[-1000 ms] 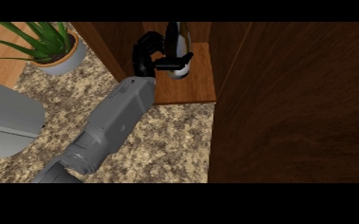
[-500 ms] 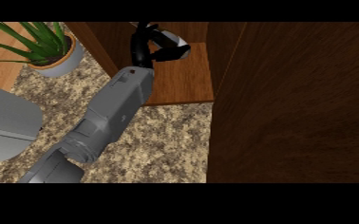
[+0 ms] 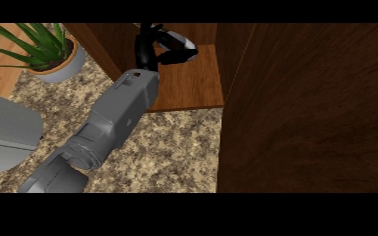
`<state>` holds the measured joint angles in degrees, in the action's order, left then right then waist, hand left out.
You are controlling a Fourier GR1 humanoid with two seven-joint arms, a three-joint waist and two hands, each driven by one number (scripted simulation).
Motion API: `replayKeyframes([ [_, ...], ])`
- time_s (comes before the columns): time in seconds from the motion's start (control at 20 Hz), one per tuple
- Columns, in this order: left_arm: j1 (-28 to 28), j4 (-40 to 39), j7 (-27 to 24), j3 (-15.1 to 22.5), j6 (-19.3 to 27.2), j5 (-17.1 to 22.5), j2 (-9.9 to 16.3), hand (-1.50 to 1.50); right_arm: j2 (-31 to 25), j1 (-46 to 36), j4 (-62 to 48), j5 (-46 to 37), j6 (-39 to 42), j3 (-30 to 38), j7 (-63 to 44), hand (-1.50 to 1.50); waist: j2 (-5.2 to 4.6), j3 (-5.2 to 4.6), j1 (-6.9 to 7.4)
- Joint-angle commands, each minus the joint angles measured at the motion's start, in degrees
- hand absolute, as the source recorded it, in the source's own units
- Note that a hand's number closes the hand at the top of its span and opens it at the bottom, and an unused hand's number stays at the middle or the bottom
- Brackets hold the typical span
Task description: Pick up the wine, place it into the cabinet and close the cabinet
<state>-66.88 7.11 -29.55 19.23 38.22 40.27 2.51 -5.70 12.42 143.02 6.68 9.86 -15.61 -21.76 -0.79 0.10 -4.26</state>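
Observation:
My left hand [image 3: 150,49] reaches into the open wooden cabinet, above its shelf floor [image 3: 193,87]. Its black fingers are curled round the dark wine bottle [image 3: 179,42], of which little more than a pale label shows. The bottle sits deep in the cabinet near the view's top edge, and I cannot tell whether it stands on the shelf. The grey forearm [image 3: 122,110] comes in from the lower left. The cabinet door [image 3: 303,110] stands open as a wide dark panel on the right. My right hand shows nowhere.
A potted green plant [image 3: 52,55] stands at the upper left on the speckled stone counter [image 3: 173,147]. A pale grey rounded object [image 3: 15,130] lies at the left edge. The cabinet's left wall [image 3: 100,45] runs close beside my wrist.
My left hand has carried the bottle farther back into the cabinet, toward the view's top. The forearm has stretched forward with it.

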Motion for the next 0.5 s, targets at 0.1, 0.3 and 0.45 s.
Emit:
replayKeyframes([
  [0.1, 1.9, -1.4, -3.2, -1.7, -2.0, 0.0, 3.1, -1.5, -0.8, 1.9, 7.7, 5.9, 0.2, 1.7, -2.6, -1.5, -0.35, -0.14, 0.66],
  [0.3, 2.7, 0.2, -6.0, -1.6, -7.5, -0.9, 4.0, -1.5, -0.5, 3.0, 9.8, 4.4, -0.6, 0.0, -4.3, -1.5, -0.08, -0.18, 1.14],
  [0.45, 1.0, 1.0, -5.9, -1.5, -8.0, -1.7, 2.3, -1.5, 0.6, 5.6, 10.0, 2.1, -0.5, -3.7, -2.5, -1.5, 0.31, -0.15, 1.43],
])
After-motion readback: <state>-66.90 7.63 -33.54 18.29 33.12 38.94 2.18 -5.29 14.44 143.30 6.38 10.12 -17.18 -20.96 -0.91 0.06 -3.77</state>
